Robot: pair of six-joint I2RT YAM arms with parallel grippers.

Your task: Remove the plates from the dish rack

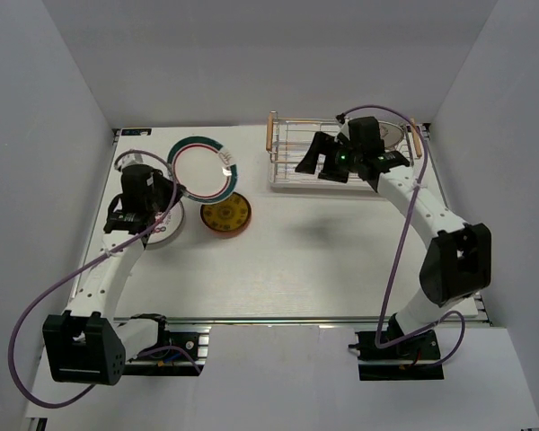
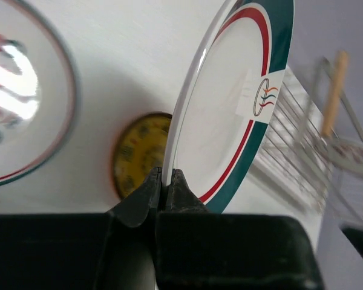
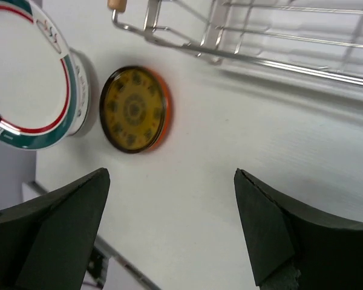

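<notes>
**Inspector:** Status left of dish rack?

**Operator:** Found left gripper pinched shut on rim of green-rimmed plate, held on edge, presumably for setting down; yellow plate flat, nearer the rack.

**Inspector:** Above the rack?

**Operator:** Found right gripper spread wide, empty, likely readied for white plate remaining at rack's right end.

No words can be read; the green-rimmed plate bears only a wavy-line emblem on its rim.
</notes>
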